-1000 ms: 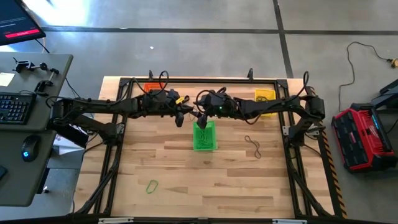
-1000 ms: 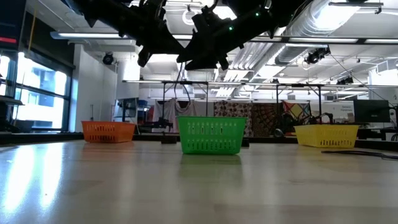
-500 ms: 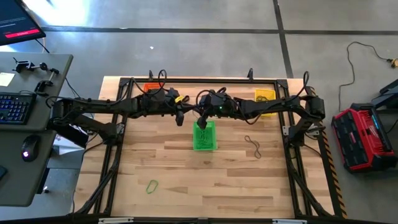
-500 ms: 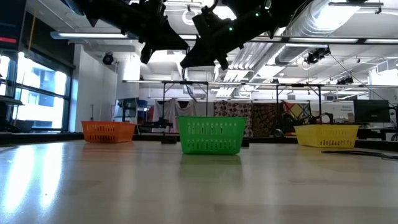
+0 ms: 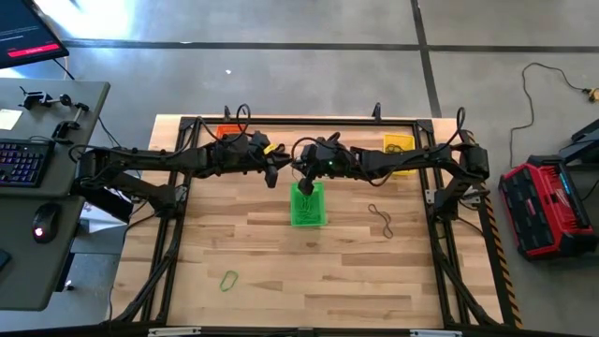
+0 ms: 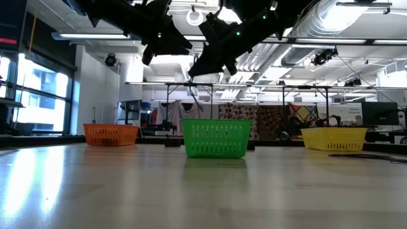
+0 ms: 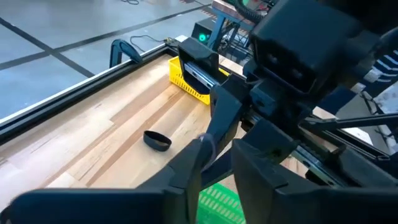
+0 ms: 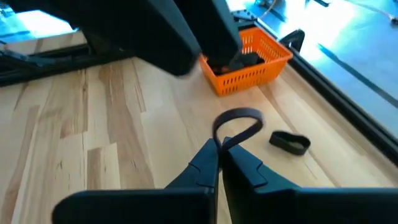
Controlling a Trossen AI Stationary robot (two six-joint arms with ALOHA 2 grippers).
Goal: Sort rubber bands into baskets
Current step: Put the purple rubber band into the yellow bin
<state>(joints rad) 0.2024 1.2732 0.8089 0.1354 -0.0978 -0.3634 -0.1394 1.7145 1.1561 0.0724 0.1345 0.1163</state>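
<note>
Orange basket (image 5: 225,132): far-left back corner of the tabletop (image 5: 281,253), well left of the green basket; dark bundles inside (image 8: 239,62).
Green rubber band (image 5: 228,279): a lone loop lying flat on the wood, well in front and left of the green basket.
Left gripper (image 5: 270,176): hovering just left of the green basket's back edge, up off the wood; whether its fingers are parted or together, I cannot tell.
Green basket (image 5: 307,206): middle of the tabletop, our landmark, sitting square under both arms.
Right gripper (image 8: 219,149): right above the green basket's back rim, fingers pinched tight on a dark rubber band (image 8: 236,124) that loops out past the tips.
Black bundle (image 8: 290,142): lying on the wood behind the green basket, between it and the back rail.
Dark rubber band on the wood (image 5: 380,219): a stretched loop lying flat, right of the green basket, clear of it.
Yellow basket (image 5: 398,147): back edge, well right of the green basket, partly under the right arm.
</note>
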